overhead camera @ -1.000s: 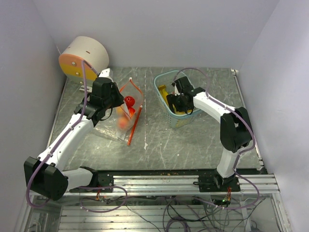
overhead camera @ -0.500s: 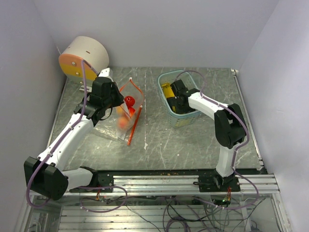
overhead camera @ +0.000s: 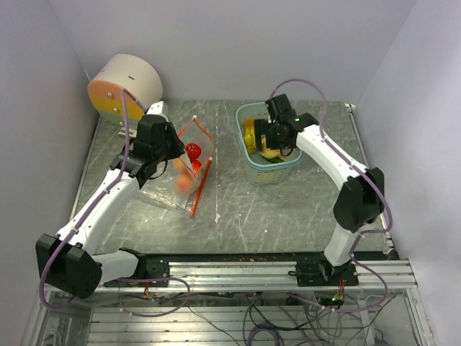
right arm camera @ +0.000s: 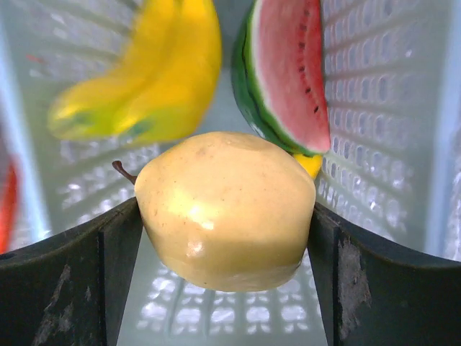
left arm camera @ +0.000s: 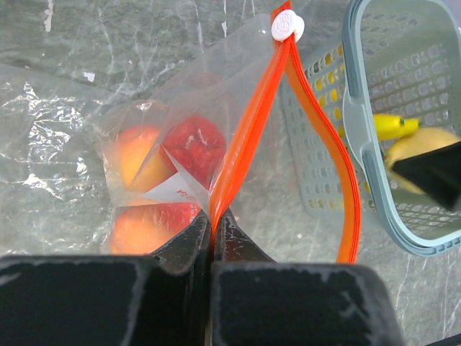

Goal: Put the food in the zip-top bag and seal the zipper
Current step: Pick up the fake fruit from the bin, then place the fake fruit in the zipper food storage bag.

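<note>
My left gripper (left arm camera: 212, 231) is shut on the orange zipper strip (left arm camera: 248, 130) of the clear zip-top bag (overhead camera: 184, 169) and holds its mouth open. Peaches (left arm camera: 137, 155) and a red piece (left arm camera: 194, 140) lie inside the bag. My right gripper (right arm camera: 225, 216) is shut on a pale yellow pear (right arm camera: 225, 209) and holds it above the floor of the pale blue basket (overhead camera: 248, 162). A yellow banana (right arm camera: 144, 86) and a watermelon slice (right arm camera: 288, 72) lie below it in the basket. The pear also shows in the left wrist view (left arm camera: 418, 155).
A round white and orange drum (overhead camera: 124, 86) stands at the back left corner. The basket sits just right of the bag. White walls close in the table on three sides.
My right gripper has risen inside the basket with the pear held in it, and the basket has shifted slightly. The left arm and the bag have not moved.
</note>
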You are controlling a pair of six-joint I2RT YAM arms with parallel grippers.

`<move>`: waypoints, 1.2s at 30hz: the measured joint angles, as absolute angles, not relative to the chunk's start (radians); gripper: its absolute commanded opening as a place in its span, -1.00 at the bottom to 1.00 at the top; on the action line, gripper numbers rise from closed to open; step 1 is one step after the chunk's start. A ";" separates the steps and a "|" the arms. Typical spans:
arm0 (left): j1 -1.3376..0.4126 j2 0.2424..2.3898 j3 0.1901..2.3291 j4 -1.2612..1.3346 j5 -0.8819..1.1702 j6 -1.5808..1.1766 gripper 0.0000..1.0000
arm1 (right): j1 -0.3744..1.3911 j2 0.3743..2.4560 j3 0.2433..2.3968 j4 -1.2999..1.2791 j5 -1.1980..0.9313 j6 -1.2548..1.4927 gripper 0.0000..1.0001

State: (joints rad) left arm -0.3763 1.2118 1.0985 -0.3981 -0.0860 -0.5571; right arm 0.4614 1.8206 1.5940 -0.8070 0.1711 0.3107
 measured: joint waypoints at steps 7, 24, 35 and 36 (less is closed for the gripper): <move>-0.376 1.212 1.098 -0.398 -0.085 -0.557 -0.86 | 0.421 1.714 1.650 -0.752 0.067 0.344 -0.39; -0.376 1.230 1.098 -0.362 -0.012 -0.558 -0.86 | 0.381 1.685 1.720 -0.490 -0.480 0.450 -0.37; -0.376 1.250 1.104 -0.347 0.023 -0.558 -0.86 | 0.583 1.720 1.647 -0.107 -0.735 0.672 -0.29; -0.376 1.250 1.105 -0.347 0.023 -0.558 -0.86 | 0.589 1.724 1.618 -0.087 -0.748 0.693 -0.28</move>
